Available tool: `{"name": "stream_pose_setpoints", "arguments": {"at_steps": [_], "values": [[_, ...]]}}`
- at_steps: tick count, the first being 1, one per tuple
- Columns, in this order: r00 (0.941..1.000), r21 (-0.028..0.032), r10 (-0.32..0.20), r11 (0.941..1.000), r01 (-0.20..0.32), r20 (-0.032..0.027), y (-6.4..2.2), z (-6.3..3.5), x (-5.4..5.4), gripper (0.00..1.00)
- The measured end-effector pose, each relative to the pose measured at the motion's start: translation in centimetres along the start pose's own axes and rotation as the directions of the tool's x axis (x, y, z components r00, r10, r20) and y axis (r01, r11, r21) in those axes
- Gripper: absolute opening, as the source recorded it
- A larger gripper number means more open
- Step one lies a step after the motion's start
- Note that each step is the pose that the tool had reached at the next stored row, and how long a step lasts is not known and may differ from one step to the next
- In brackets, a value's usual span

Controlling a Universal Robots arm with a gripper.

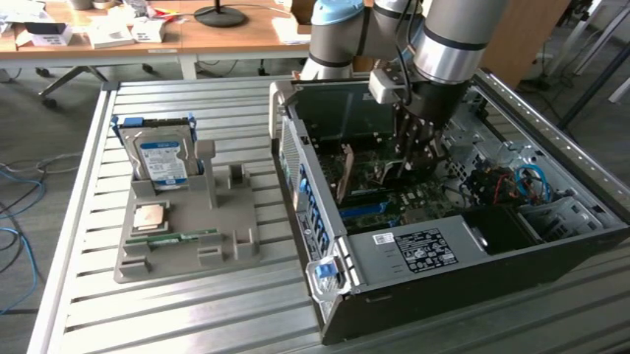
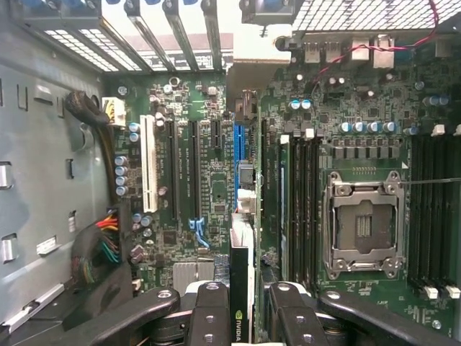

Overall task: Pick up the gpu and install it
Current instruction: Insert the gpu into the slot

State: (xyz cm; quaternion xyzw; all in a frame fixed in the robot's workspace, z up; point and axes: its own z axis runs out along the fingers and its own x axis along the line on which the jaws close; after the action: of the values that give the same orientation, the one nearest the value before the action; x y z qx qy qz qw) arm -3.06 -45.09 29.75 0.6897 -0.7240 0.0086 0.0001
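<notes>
Your gripper [image 2: 245,311] is closed on the gpu [image 2: 240,281]. The card sits edge-on between the two fingers [image 2: 211,317] and hangs down into the open case [image 1: 423,295], over the motherboard.

Nearest risk is the grip itself. You are pinching a thin board by one edge, so any side load could swing it in the jaws, and a tilted card would likely jam instead of seating.

Just below the jaws, the card's edge runs close to the blue slot [image 2: 238,144]. If it's off to either side, I'd expect it to press onto board components or the neighbouring black slots.

A little further out, the memory slots [image 2: 299,209] and the CPU socket [image 2: 364,227] lie on one side of the jaws. The white slot [image 2: 149,162] and the cable bundle [image 2: 101,249] lie on the other, and drift either way could catch one of them.

Furthest ahead of the jaws, the rear slot covers [image 2: 180,32] are where the bracket end may catch.

Outside the case, well away from the jaws, the tray [image 1: 187,254] with the hard drive [image 1: 162,158] poses no hazard.
</notes>
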Motion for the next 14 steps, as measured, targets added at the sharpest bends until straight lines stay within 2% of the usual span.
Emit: {"name": "stream_pose_setpoints", "arguments": {"at_steps": [6, 14], "values": [[1.0000, 0.0022, 0.000, 1.0000, 0.000, 0.0003, 0.07, 0.23, 0.0, 0.26], [1.0000, 0.0027, 0.000, 1.0000, 0.000, 0.0001, 0.16, 1.10, 0.0, 0.26]]}}
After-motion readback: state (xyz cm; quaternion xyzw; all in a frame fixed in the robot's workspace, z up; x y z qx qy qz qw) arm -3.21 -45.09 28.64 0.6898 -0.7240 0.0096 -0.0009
